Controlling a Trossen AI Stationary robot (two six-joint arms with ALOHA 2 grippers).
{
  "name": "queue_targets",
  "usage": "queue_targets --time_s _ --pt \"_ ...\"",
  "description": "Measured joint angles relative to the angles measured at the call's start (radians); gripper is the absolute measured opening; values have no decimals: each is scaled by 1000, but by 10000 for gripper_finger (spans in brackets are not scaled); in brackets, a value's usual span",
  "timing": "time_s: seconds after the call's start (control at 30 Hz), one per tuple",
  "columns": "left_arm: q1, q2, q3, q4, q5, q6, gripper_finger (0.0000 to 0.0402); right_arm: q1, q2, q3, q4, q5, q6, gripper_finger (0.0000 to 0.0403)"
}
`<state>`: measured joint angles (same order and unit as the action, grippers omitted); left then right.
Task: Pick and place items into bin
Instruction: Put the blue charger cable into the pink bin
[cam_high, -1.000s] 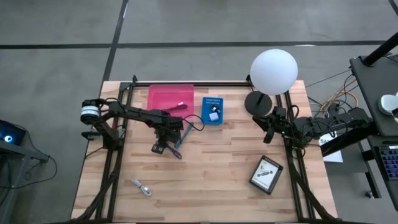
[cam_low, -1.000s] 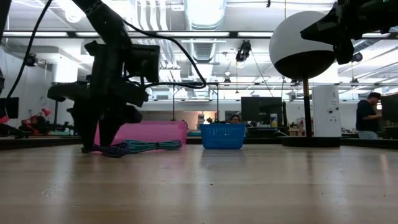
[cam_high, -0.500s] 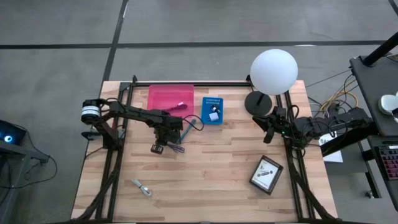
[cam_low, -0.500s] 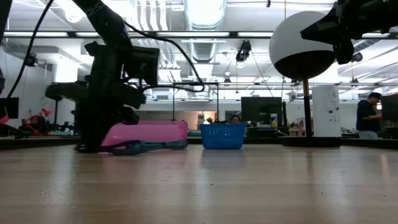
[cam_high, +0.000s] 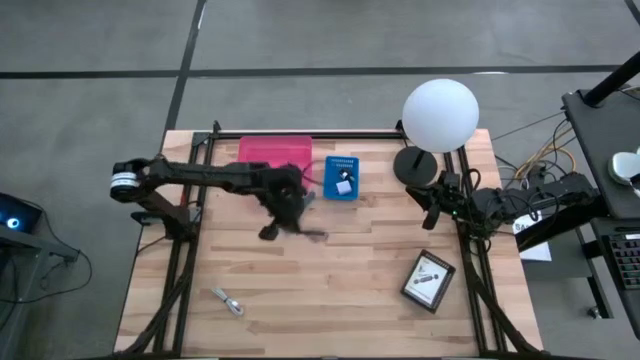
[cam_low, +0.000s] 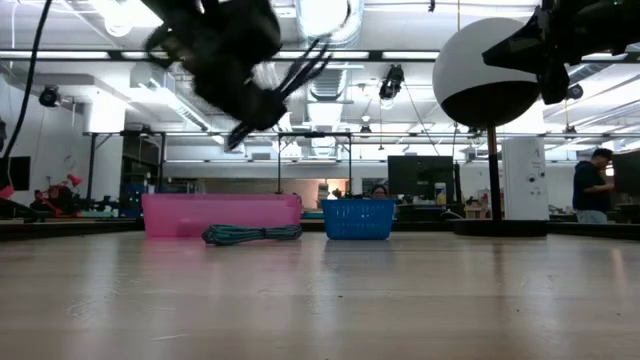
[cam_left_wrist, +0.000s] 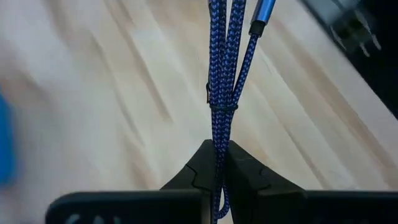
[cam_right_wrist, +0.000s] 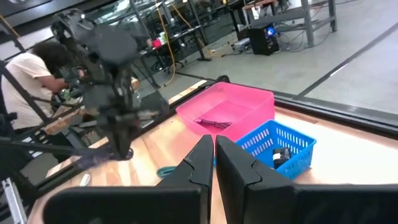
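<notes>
My left gripper (cam_left_wrist: 218, 163) is shut on a blue-purple braided cable bundle (cam_left_wrist: 221, 74) and is raised above the table (cam_high: 285, 208), in front of the pink bin (cam_high: 275, 152) and left of the blue basket (cam_high: 341, 177). In the low view it shows high up and blurred (cam_low: 240, 70). A teal cable bundle (cam_low: 251, 234) lies flat on the table by the pink bin (cam_low: 220, 213). A light grey cable bundle lies near the front left. My right gripper (cam_right_wrist: 214, 155) waits shut at the table's right side (cam_high: 435, 212), touching nothing. My left gripper pinches several strands of the braided bundle (cam_left_wrist: 217, 146) between its two fingertips. The bundle runs out past the tips, with a tie band (cam_left_wrist: 222, 107) around it and a metal plug (cam_left_wrist: 263, 9) farther out. It is lifted clear of the table.
A white globe lamp (cam_high: 440, 115) on a dark base stands at the far right. A dark frame with a white card (cam_high: 428, 280) lies at the near right. The blue basket (cam_low: 357, 218) holds small items. Bare wood lies across the table's middle and front.
My left gripper has shut on the blue-purple bundle at the table top. It has then risen quickly, moving toward the far right, and has lifted the bundle clear. The teal bundle has stayed on the table.
</notes>
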<state>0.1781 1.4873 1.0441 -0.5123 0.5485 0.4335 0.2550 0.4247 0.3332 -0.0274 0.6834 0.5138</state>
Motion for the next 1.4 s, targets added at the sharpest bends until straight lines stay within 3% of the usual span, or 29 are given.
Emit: queue_targets --time_s 0.13,0.3,0.43,0.7,0.9,1.17,1.4 --pt "33 -18 44 183 -73 -9 1 0 10 0 0 5 1 9" --pt "92 -13 108 209 -421 -8 1 0 27 0 3 8 6 9" --pt "168 6 121 155 -560 -22 0 0 42 0 8 8 10 9" --pt "340 86 118 -89 -602 -210 0 0 79 0 17 8 11 9" --pt "426 157 117 -177 -619 -315 0 0 115 0 26 16 11 9" --pt "445 195 116 -209 -631 -321 3 0 165 0 69 19 11 9" --pt "445 193 118 -199 -681 -311 53 0 190 0 71 19 11 9"
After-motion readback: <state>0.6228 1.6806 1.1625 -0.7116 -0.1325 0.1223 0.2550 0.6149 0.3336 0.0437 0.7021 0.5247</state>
